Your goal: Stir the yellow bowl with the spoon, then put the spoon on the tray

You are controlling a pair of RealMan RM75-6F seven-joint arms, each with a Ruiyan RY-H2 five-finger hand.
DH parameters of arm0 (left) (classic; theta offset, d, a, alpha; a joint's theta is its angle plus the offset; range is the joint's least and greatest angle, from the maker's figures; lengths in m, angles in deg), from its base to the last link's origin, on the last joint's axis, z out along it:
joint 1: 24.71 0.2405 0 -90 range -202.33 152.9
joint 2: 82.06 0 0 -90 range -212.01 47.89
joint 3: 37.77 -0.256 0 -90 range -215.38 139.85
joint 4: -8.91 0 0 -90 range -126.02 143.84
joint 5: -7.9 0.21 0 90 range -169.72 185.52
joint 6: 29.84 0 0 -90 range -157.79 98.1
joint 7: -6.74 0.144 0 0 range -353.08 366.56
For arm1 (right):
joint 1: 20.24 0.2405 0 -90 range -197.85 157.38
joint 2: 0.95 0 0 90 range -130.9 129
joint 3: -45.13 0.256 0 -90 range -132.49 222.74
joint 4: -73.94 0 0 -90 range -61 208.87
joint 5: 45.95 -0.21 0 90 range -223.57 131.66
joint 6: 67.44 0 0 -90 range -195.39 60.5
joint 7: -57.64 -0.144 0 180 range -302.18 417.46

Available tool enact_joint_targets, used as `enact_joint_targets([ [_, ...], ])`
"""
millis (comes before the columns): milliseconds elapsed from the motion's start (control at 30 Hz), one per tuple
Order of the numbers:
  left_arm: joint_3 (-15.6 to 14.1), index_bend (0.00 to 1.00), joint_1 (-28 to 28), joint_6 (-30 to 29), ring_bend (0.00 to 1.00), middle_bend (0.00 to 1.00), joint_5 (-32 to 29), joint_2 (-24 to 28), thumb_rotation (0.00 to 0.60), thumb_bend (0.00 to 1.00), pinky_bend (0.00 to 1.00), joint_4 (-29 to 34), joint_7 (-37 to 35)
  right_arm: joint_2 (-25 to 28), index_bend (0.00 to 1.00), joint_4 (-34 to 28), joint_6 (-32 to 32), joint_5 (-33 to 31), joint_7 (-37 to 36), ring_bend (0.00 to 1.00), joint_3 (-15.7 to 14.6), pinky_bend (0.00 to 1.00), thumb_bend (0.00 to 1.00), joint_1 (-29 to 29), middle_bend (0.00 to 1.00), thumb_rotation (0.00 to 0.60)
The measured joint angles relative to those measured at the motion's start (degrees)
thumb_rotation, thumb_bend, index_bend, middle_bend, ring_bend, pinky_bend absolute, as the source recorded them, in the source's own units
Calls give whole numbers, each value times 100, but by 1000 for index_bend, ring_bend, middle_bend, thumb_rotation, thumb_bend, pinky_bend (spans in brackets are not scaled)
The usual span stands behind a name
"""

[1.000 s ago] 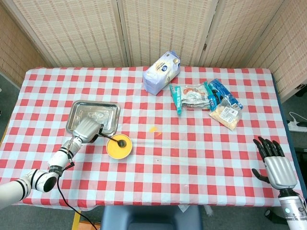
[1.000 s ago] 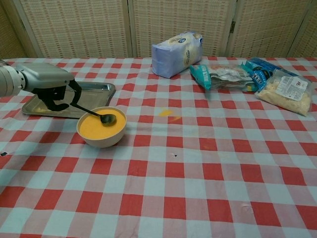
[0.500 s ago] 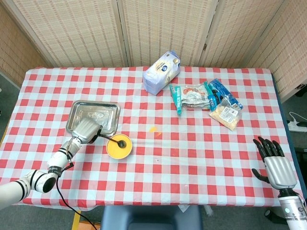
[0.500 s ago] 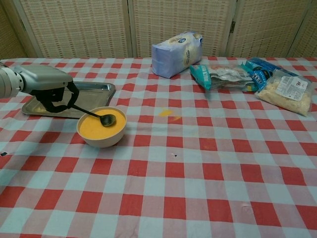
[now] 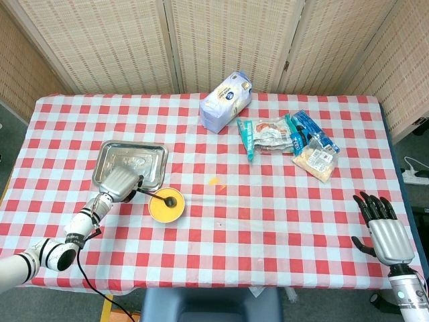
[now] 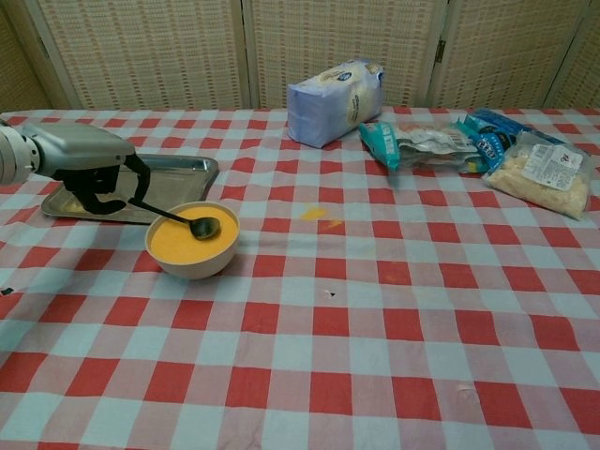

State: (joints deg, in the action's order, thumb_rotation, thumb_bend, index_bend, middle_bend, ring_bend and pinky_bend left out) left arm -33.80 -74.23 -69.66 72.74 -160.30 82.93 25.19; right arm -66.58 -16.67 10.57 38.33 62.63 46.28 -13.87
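Observation:
A yellow bowl (image 6: pixel 191 241) (image 5: pixel 166 204) of orange-yellow liquid stands on the checked cloth, just right of a metal tray (image 6: pixel 183 167) (image 5: pixel 154 153). My left hand (image 6: pixel 86 161) (image 5: pixel 120 182) grips the handle of a dark spoon (image 6: pixel 187 221) (image 5: pixel 159 195), whose bowl end rests over the right side of the yellow bowl. The hand hovers over the tray's near edge. My right hand (image 5: pixel 385 227) hovers at the table's near right corner, fingers spread and holding nothing; the chest view does not show it.
A white and blue bag (image 6: pixel 335 89) (image 5: pixel 226 100) stands at the back centre. Several food packets (image 6: pixel 478 145) (image 5: pixel 288 137) lie at the back right. A small orange spot (image 6: pixel 314 214) marks the cloth right of the bowl.
My left hand has drawn slightly left and towards the tray, pulling the spoon handle with it. The spoon's end stays over the bowl. The right hand has not moved.

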Motion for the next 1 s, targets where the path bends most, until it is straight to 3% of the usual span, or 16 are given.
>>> enact_joint_targets([
  [1000,-20,506,-236,128,1000,1000,-466,41,600,461,1000,282,327,28,0,-6,40,12,-32,0,-3,0,170,-20,0,600],
])
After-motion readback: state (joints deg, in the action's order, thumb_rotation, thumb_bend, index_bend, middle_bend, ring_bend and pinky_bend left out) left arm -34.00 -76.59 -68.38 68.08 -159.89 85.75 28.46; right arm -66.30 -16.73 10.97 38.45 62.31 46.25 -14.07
